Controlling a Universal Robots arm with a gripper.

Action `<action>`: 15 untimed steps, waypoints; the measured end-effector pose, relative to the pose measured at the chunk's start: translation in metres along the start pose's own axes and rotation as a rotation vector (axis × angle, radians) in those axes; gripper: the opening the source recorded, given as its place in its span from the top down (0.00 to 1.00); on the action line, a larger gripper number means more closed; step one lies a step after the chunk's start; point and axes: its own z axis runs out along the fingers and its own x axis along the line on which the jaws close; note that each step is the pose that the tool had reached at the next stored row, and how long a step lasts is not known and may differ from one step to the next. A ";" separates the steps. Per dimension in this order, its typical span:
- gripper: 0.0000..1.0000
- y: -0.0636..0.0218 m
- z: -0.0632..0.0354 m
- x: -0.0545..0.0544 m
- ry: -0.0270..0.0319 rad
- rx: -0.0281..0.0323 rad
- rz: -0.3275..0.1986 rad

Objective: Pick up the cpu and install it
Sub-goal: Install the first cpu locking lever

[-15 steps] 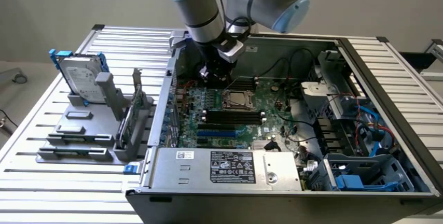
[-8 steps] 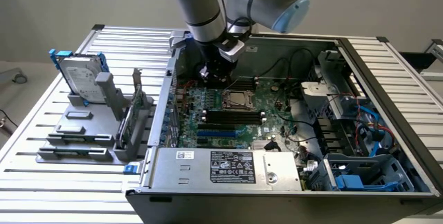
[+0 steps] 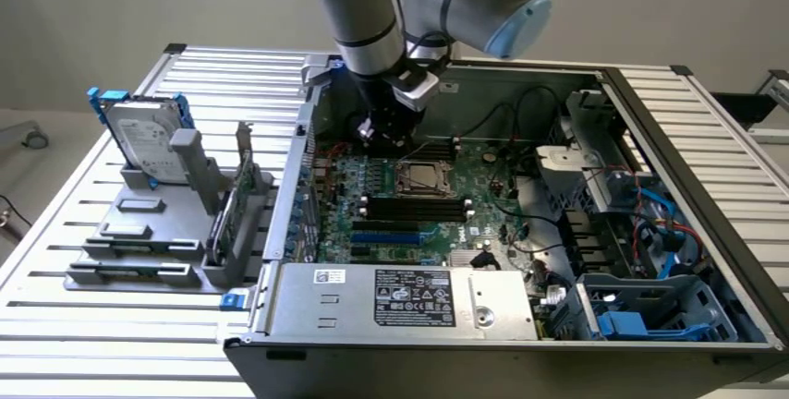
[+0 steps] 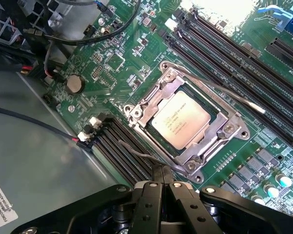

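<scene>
Silvery, one cpu (image 4: 181, 126) sits in the one socket (image 4: 186, 123); the hand (image 4: 162, 181) hovers closed, empty.

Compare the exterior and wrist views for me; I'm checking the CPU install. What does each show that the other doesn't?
Exterior alone: the arm reaching into the open case, the hard drive standing on a rack on the table at that view's left, and the power supply.

Wrist alone: the print on top of the cpu lying flat inside the socket.

Both: the green motherboard and the hand, shut and empty, just beside the socket.
</scene>
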 end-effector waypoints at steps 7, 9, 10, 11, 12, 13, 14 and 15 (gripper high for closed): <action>0.89 0.0002 0.0019 0.000 -0.0040 0.0033 0.000; 0.89 0.0002 0.0020 0.000 -0.0081 0.0069 0.001; 0.89 0.0004 0.0021 0.000 -0.0101 0.0088 0.002; 0.89 0.0005 0.0021 0.000 -0.0113 0.0102 0.002; 0.89 0.0006 0.0022 0.000 -0.0121 0.0111 0.002; 0.89 0.0009 0.0023 0.001 -0.0125 0.0123 0.002; 0.89 0.0012 0.0025 0.001 -0.0124 0.0140 0.003; 0.89 0.0016 0.0027 0.001 -0.0112 0.0160 0.004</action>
